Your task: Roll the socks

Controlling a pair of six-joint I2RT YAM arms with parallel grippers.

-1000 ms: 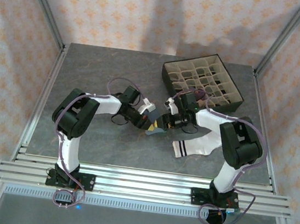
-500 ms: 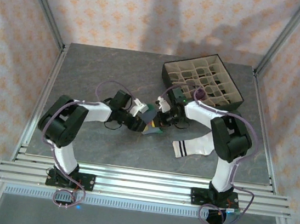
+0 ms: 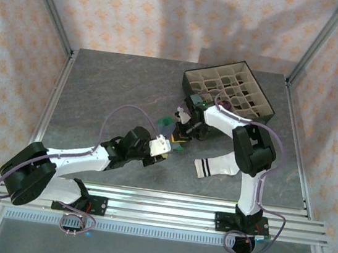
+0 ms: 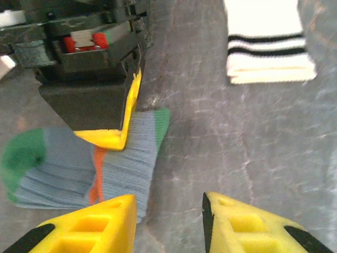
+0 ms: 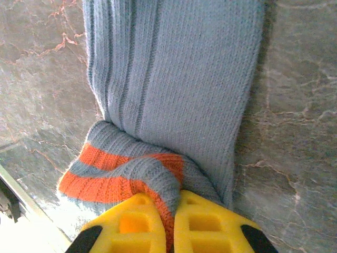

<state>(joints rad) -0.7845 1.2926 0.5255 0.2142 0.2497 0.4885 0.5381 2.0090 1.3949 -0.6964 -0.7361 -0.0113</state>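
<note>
Blue sock (image 4: 118, 168) changes hands. A second ago my left pincer was shut at it in the middle of the table and my right pincer stood spread beside it. Now the right has closed on it, and the left has let go and drawn back toward the near edge. I judge the fold is handed over so that the right holds it while the left comes round for a fresh bite; the roll looks unfinished.

My right pincer (image 5: 168, 203) is pressed together on the sock's bunched edge by the orange band, with fabric pinched between the yellow fingers (image 5: 131, 221). The ribbed leg runs away from it, flat on the table.

My left pincer (image 4: 168, 211) is partly spread and holds nothing. Bare table shows in its gap, and one finger sits just beside the sock's near edge; I cannot tell if it touches.

The sock lies folded, green toe at one end, between the two arms and near the box (image 3: 254, 116). The white sock (image 3: 217, 166) lies flat and apart, untouched.
</note>
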